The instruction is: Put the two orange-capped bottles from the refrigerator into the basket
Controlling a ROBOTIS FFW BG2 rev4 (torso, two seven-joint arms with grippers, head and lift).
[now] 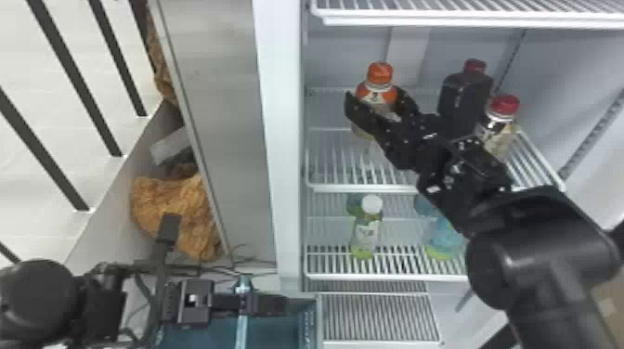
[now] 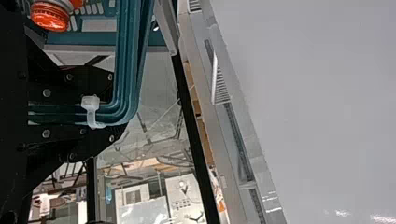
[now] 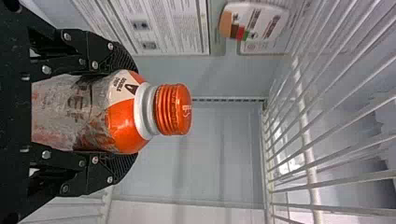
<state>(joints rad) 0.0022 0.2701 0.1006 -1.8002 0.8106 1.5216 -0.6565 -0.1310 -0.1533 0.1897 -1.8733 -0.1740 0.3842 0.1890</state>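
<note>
Second bottle in hand, tight way out

The right gripper [image 3: 130,112] is closed only to the width of an orange-capped bottle [image 1: 380,76], one finger pressed against each side, within the refrigerator; whether the base clears the shelf [image 1: 362,188], I cannot tell. The left gripper [image 2: 112,100] is drawn in around the basket handle [image 2: 126,70]. Another orange cap [image 2: 49,17] shows at the basket [image 1: 309,325], its bottle apparently inside.

The likeliest trouble is the exit: if the arm pulls out before lifting enough, the base could catch the shelf's front rail and twist the bottle loose. A wide swing could knock the red-capped bottle [image 1: 503,109] beside the arm, or clip the refrigerator's side wall [image 1: 285,139]. At the basket, a high release could topple the bottle onto its mate, and a slipping handle would tilt everything.
</note>
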